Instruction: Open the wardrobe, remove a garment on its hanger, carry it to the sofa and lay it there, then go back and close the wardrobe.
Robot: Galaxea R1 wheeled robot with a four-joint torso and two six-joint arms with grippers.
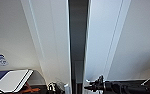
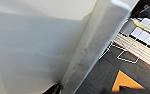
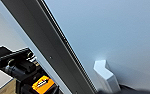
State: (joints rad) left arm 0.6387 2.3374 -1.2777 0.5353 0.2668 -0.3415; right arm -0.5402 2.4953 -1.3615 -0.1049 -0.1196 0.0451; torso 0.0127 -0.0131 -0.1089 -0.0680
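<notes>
Wardrobe (image 1: 53, 37) doors ajar, dark gap between; your right gripper (image 1: 87, 87) near right door edge, left gripper (image 1: 52, 87) near left one, probably to swing them. Jaws' state: both open.

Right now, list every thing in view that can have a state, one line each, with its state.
wardrobe: doors slightly ajar, a narrow dark gap between them.
left door: swung out a little, left gripper at its lower edge.
right door: swung out a little, right gripper at its inner edge.
door handle: small white, free, nothing holding it.
</notes>
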